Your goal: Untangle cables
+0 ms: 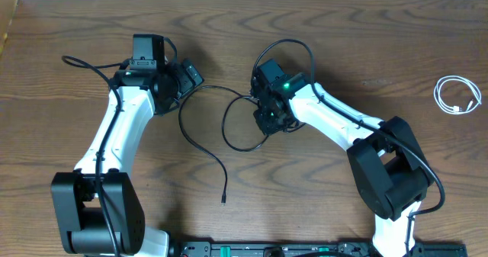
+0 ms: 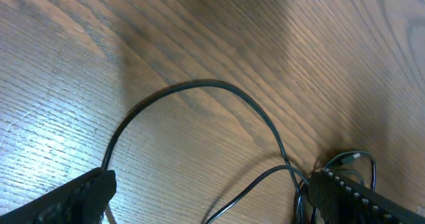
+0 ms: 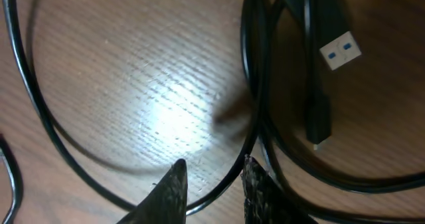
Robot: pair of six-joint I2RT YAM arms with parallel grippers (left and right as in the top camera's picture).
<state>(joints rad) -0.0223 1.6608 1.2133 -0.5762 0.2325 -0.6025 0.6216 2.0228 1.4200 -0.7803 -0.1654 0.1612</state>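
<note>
The left end effector (image 2: 216, 194) is wide open. The right end effector (image 3: 214, 184) is open a little, with one black cable (image 3: 232, 167) between its tips. The black cables (image 1: 224, 184) lie in the middle of the worktop (image 1: 366, 43), and the white cable (image 1: 457, 95) is far right.

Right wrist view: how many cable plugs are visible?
2. A USB-A plug with blue inside at upper right; a slimmer black plug just below it. Others may lie outside this view.
</note>
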